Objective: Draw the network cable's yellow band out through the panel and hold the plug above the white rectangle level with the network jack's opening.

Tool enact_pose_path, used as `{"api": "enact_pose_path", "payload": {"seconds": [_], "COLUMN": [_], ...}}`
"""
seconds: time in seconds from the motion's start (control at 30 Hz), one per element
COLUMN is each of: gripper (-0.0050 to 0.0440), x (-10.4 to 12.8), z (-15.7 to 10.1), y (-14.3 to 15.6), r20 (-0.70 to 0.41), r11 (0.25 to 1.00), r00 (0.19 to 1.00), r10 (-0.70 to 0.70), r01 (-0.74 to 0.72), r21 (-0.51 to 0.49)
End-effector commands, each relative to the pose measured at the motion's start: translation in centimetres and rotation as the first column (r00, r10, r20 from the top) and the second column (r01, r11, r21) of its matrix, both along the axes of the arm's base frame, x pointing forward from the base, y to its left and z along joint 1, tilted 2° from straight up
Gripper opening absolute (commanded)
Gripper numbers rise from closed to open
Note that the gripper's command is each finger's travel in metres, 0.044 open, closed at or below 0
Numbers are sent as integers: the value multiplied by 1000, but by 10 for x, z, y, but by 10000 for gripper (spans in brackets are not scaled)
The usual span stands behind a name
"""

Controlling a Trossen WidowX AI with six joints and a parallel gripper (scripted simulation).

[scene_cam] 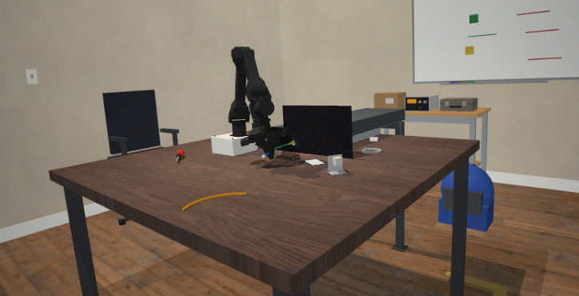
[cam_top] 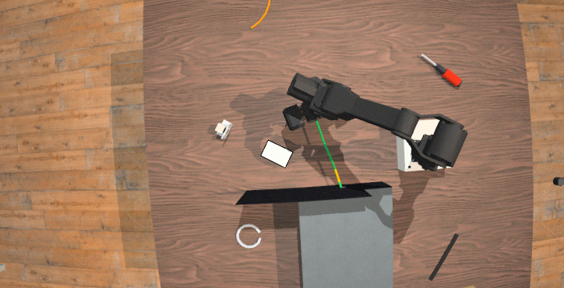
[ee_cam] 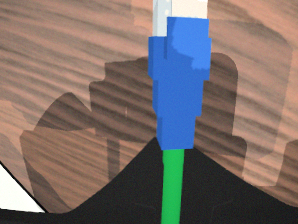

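My gripper (cam_top: 313,119) (scene_cam: 269,148) (ee_cam: 165,147) is shut on the green network cable (cam_top: 325,148) (scene_cam: 282,146) (ee_cam: 170,209) just behind its blue plug (scene_cam: 265,155) (ee_cam: 180,76). The plug has a clear tip and hangs above the table. The cable runs straight to the black panel (cam_top: 295,194) (scene_cam: 317,130). Its yellow band (cam_top: 337,176) shows just outside the panel. The white rectangle (cam_top: 276,153) (scene_cam: 314,162) (ee_cam: 13,192) lies to the gripper's left in the top view. The network jack (cam_top: 223,128) (scene_cam: 336,163) stands on its bracket further left.
A grey cover (cam_top: 347,238) sits behind the panel. A red screwdriver (cam_top: 445,73) (scene_cam: 178,155), an orange cable piece (cam_top: 265,4) (scene_cam: 212,197), a white ring (cam_top: 248,237) (scene_cam: 371,150) and a black bar (cam_top: 443,256) lie on the table. The arm's white base (cam_top: 406,156) stands beside the panel.
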State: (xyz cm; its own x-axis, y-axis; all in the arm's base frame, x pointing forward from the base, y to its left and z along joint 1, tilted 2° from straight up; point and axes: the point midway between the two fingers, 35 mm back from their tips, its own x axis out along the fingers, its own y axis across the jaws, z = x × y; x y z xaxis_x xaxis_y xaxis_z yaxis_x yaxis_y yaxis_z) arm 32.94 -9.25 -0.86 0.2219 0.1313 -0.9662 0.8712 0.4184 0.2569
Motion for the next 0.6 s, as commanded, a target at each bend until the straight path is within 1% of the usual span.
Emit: {"api": "enact_pose_path", "payload": {"seconds": [0.0, 0.13, 0.33, 0.5, 0.57], "gripper": [-50, -50, -50, -50, -50], "x": [11, 19, 45, 67, 67], "z": [8, 6, 7, 9, 9], "y": [0, 6, 24, 41, 41], "r20": [40, 56, 133, 204, 204], "r11": [1000, 998, 979, 948, 948], "r00": [999, 997, 973, 934, 934], "r10": [16, 60, 188, 292, 292], "r01": [-15, -60, -196, -311, -311], "r21": [-9, 10, 47, 69, 69]}}
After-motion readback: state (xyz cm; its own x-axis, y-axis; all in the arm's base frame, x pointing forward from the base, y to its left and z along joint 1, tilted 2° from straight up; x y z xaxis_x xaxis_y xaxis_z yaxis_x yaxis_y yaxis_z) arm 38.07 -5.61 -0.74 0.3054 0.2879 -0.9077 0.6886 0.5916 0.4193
